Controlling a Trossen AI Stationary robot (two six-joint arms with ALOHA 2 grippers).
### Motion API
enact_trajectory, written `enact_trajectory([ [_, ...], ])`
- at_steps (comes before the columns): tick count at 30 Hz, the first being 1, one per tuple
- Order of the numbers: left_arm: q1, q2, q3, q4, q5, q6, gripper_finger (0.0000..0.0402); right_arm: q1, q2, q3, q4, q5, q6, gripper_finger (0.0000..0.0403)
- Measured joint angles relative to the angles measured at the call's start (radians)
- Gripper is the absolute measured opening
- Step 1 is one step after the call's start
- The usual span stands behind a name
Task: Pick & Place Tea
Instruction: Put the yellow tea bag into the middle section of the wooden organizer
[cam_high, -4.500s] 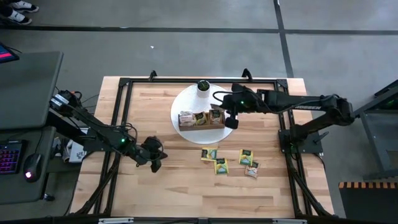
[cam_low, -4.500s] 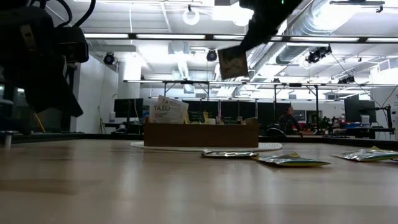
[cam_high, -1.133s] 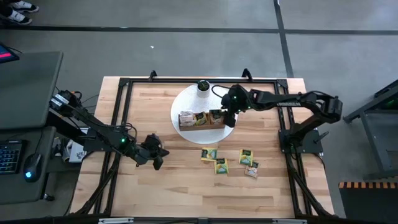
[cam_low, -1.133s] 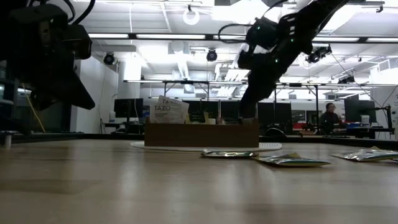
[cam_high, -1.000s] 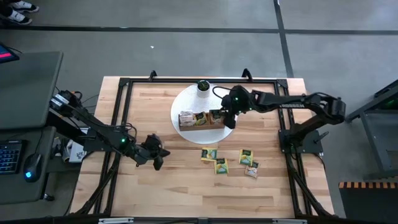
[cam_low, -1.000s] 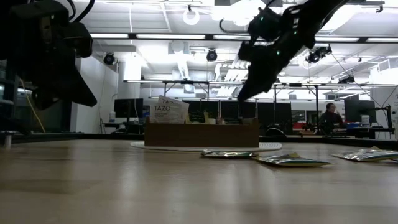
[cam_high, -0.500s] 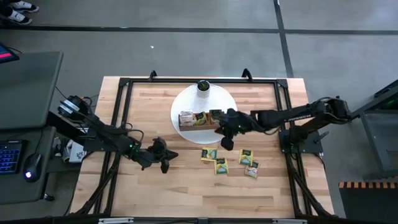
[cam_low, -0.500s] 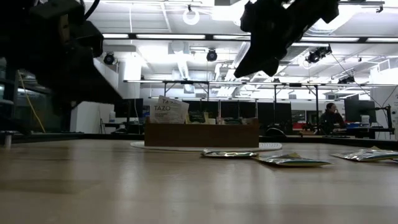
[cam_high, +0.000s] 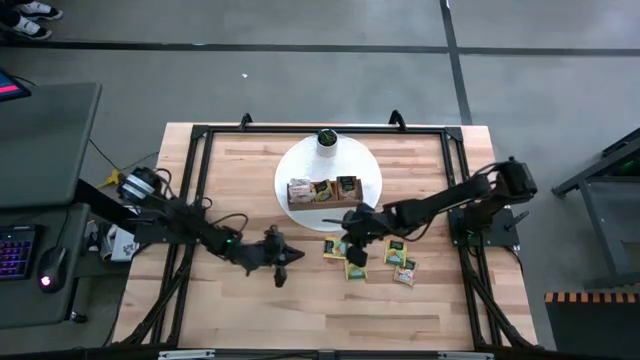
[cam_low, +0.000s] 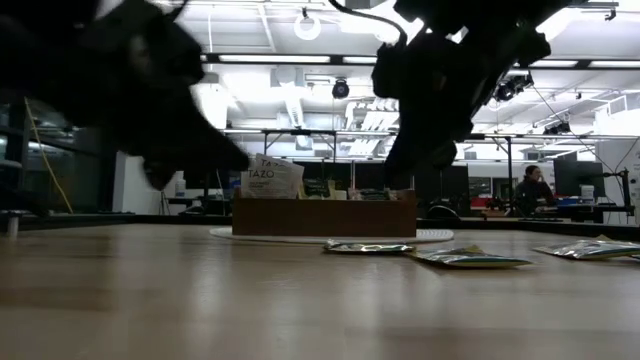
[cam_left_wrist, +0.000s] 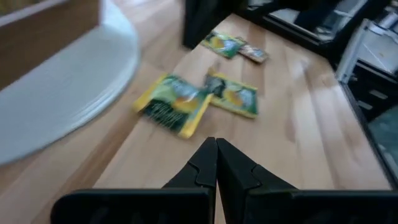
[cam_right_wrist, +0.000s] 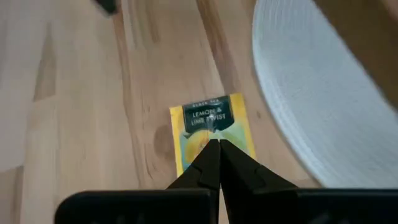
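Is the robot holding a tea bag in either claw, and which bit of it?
No. The right gripper is shut and empty above a yellow tea sachet lying on the table. The left gripper is shut and empty too.

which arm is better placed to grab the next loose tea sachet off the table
Probably the right. The right gripper, shut, hangs directly over the lemon sachet beside the white plate. The left gripper, also shut, sits farther off.

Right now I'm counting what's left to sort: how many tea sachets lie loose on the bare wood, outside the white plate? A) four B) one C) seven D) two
A: the high view shows four loose sachets on the table, below the white plate, with the right gripper over the leftmost ones.
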Motion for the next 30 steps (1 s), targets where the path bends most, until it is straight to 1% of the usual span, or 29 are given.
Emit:
enact_trajectory([
  [3,0.061,0.057,0.083,-0.008,0.105,0.063,0.0001,0.014,0.028,0.0,0.025,-0.001,0.029,0.0],
  [8,0.139,0.14,0.219,-0.113,0.256,0.066,0.0001,0.04,0.048,0.0,0.039,0.003,0.055,0.0],
  [11,0.159,0.176,0.264,-0.181,0.339,0.055,0.0001,0.057,0.06,0.0,0.04,0.01,0.067,0.0],
  [13,0.159,0.19,0.281,-0.183,0.368,0.055,0.0001,0.065,0.072,0.0,0.039,0.009,0.08,0.0],
  [20,0.158,0.206,0.284,-0.194,0.36,0.049,0.0001,0.075,0.13,0.0,0.045,0.006,0.108,0.0],
  [23,0.158,0.206,0.284,-0.206,0.319,0.045,0.0001,0.074,0.153,0.0,0.05,0.004,0.118,0.0],
  [25,0.158,0.206,0.284,-0.214,0.285,0.024,0.0001,0.074,0.163,0.001,0.054,0.004,0.136,0.0],
  [27,0.158,0.206,0.284,-0.221,0.271,-0.011,0.0001,0.074,0.168,0.003,0.056,0.0,0.145,0.0],
  [30,0.159,0.206,0.284,-0.225,0.244,-0.113,0.0001,0.074,0.168,0.003,0.055,-0.001,0.145,0.0],
])
